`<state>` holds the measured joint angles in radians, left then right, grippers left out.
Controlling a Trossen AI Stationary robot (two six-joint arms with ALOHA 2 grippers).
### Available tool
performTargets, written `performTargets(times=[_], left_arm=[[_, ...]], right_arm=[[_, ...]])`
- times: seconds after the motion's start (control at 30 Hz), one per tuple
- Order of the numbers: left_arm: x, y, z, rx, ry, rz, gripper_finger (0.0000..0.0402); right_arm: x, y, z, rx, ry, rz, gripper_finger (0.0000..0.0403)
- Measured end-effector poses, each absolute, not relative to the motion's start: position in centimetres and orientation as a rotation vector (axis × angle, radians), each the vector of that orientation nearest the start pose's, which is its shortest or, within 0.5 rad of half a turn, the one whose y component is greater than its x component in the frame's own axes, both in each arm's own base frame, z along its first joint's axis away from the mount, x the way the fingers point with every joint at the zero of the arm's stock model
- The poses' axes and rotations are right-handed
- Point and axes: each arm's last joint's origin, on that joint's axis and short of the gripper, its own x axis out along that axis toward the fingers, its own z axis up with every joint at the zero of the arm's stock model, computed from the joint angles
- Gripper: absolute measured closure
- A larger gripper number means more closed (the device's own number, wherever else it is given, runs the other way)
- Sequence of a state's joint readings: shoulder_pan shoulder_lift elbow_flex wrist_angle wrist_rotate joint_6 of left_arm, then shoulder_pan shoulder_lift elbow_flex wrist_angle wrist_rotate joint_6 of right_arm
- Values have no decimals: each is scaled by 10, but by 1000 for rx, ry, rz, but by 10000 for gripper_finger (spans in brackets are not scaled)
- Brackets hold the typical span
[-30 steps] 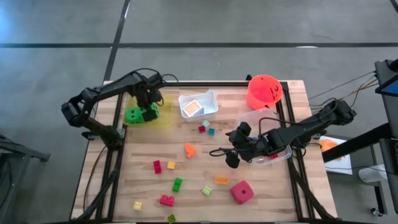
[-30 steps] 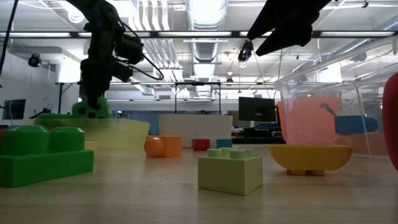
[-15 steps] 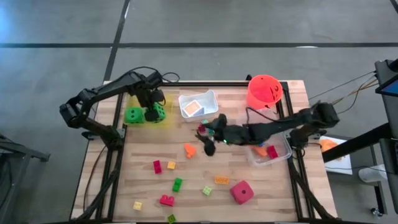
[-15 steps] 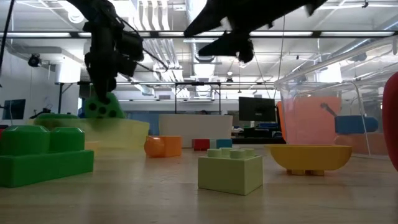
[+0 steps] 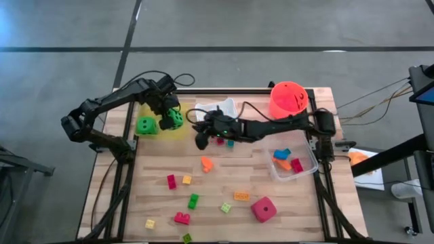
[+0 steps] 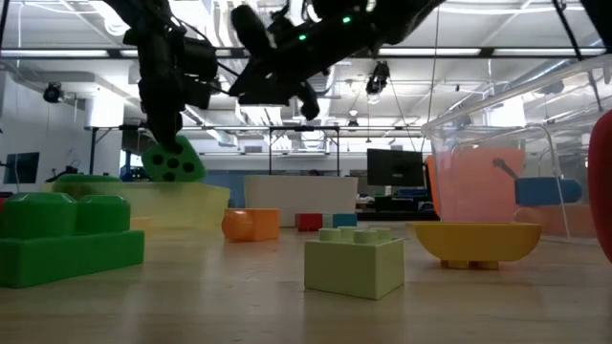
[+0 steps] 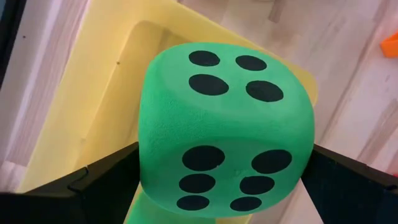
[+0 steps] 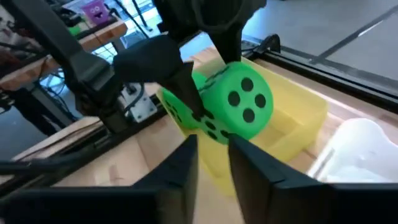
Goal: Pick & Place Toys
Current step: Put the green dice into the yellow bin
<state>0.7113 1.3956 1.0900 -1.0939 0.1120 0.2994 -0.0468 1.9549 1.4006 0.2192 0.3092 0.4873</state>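
Observation:
A green dotted die (image 7: 224,124) hangs over the yellow tray (image 5: 184,131) at the table's far left, with my left gripper (image 5: 169,112) wide open around it. A second green die (image 5: 146,125) sits at that tray's left end. My right gripper (image 8: 212,146) reaches across the table to just right of the yellow tray (image 8: 292,118), pointing at the held die (image 8: 242,102). Its fingers stand a narrow gap apart with nothing between them. A pink-red die (image 5: 264,209) and small bricks lie on the table's near half. My left gripper holds the green die between its two fingers (image 7: 109,177), one on each of two opposite faces (image 7: 155,168). The fingers come from above, pointing steeply down. The die hangs tilted, lifted clear of the yellow tray.
A white tray (image 5: 227,108) holding a card stands right of the yellow tray. An orange-red bucket (image 5: 288,100) is at the far right. A clear tray (image 5: 305,166) with a few bricks sits at the right edge. Loose bricks (image 5: 207,163) dot the middle and near side.
My right gripper has swept from over the clear tray at the right toward the table's left and far side, ending beside the yellow tray. My left gripper has tipped where it hangs, and the held die has swung slightly up and toward the right.

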Motion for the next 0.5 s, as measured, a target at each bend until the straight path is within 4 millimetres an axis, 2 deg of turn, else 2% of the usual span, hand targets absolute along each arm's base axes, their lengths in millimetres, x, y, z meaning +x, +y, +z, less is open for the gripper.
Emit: performTargets(times=[0.13, 0.5], left_arm=[[185, 155, 249, -302, 1346, 274, 2], [184, 151, 236, -307, 1327, 186, 2]], right_arm=[[467, -35, 238, 441, 224, -428, 385], [505, -58, 213, 531, 234, -357, 395]])
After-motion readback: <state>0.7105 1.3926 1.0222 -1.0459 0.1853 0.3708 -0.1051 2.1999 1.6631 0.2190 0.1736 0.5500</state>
